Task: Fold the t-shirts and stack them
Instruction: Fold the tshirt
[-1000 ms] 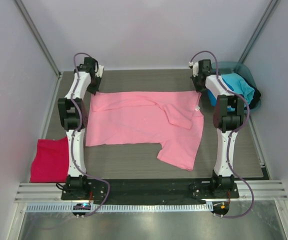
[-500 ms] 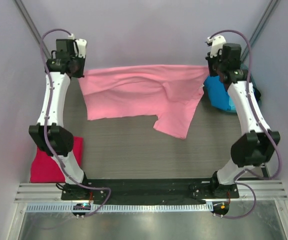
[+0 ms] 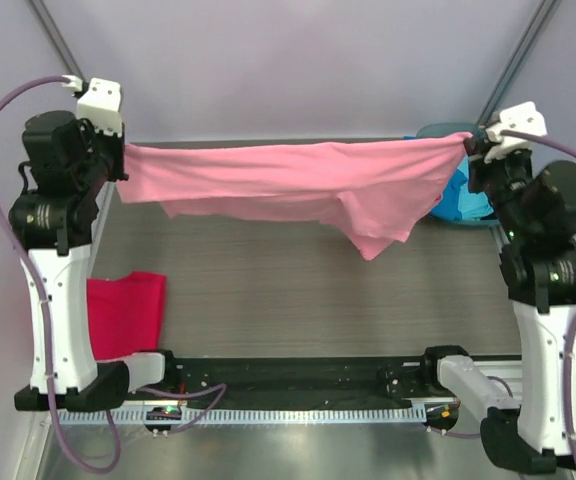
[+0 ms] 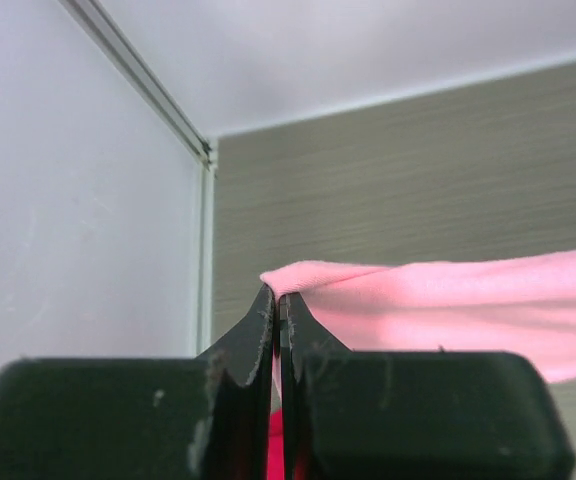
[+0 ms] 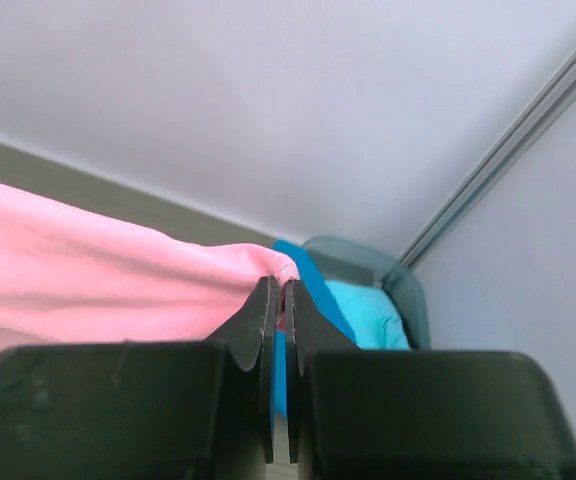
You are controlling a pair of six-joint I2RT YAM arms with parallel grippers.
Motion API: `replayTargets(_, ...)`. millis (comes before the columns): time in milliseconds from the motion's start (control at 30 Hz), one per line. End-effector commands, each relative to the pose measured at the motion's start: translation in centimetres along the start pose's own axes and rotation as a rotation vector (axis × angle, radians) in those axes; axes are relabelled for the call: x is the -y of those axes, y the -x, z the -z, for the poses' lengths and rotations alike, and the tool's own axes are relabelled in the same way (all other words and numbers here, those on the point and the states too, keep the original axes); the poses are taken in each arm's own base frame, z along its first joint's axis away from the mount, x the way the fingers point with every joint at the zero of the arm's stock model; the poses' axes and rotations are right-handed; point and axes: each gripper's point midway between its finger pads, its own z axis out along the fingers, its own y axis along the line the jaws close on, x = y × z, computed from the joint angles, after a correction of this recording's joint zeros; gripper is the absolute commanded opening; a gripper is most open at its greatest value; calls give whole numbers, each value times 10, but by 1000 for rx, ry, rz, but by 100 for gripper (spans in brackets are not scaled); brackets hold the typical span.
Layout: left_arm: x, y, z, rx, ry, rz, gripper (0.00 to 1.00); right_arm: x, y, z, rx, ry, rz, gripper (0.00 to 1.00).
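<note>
While the left pincer (image 3: 118,156) and the right pincer (image 3: 470,146) each pinch one end tightly, the light pink t-shirt (image 3: 298,180) hangs stretched sideways between them, equally near both, above the worktop (image 3: 298,300).

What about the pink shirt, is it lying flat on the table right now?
No, the pink t-shirt hangs stretched in the air between the left pincer and the right pincer.
</note>
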Motion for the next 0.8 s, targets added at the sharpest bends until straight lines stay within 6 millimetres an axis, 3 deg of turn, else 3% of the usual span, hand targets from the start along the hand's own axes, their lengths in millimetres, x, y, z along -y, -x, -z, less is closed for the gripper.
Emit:
replayTargets(0, -17, 15, 22, 61, 64, -30, 0, 9, 40, 26, 107, -22, 24, 1)
replayTargets(33, -27, 17, 26, 67, 97, -24, 0, 13, 52, 33, 134, -33, 33, 1)
replayTargets(133, -30, 14, 21, 53, 111, -32, 0, 17, 64, 31, 147, -37, 44, 1)
replayTargets(300, -21, -19, -23, -52, 78, -42, 0, 9, 33, -7, 66, 3, 38, 1)
replayTargets(333, -17, -32, -36, -90, 65, -47, 0, 2, 10, -22, 12, 27, 32, 1)
replayTargets(400, -11, -50, -56, -137, 42, -63, 0, -6, -11, -37, -28, 60, 34, 1)
replayTargets(433, -7, -69, -76, -163, 36, -72, 0, -15, -34, -47, -75, 92, 30, 1)
replayTargets(500, 0, -91, -97, -188, 22, -88, 0, -26, -68, -67, -142, 129, 23, 1)
replayTargets(533, 8, -116, -121, -234, -1, -103, 0, -35, -94, -75, -193, 158, 13, 1)
replayTargets(633, 27, -155, -163, -325, -79, -93, 0, -56, -158, -110, -313, 222, -10, 1)
replayTargets(667, 39, -190, -191, -420, -116, -86, 0, -65, -187, -128, -365, 246, -17, 1)
replayTargets(700, 43, -202, -206, -455, -129, -77, 0, -71, -206, -139, -402, 261, -25, 1)
replayTargets(733, 42, -200, -221, -460, -123, -67, 0, -74, -218, -151, -422, 265, -34, 1)
replayTargets(767, 54, -239, -248, -554, -148, -52, 0, -76, -227, -165, -422, 263, -36, 1)
